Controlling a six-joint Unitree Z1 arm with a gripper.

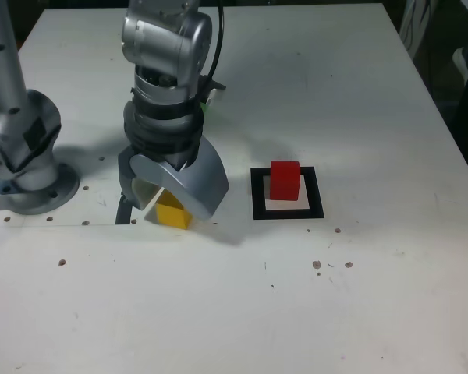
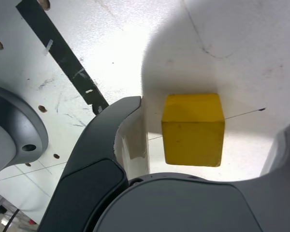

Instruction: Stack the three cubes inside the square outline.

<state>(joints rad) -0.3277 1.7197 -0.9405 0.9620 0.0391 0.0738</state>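
A yellow cube (image 1: 174,213) rests on the white table between my gripper's (image 1: 170,199) two jaws, which stand open on either side of it. In the wrist view the yellow cube (image 2: 193,129) sits with a white gap between it and the dark finger (image 2: 128,130), so my gripper (image 2: 212,118) is not gripping it. A red cube (image 1: 285,180) stands inside the black square outline (image 1: 288,212), to the exterior view's right of the gripper. A sliver of green (image 1: 207,107) peeks out behind the wrist; what it belongs to cannot be told.
The arm's base (image 1: 27,175) is bolted down at the exterior view's left, with small holes in the table around it. A narrow black strip (image 2: 63,53) lies on the table near the base (image 2: 12,130). Dark cables run behind the wrist.
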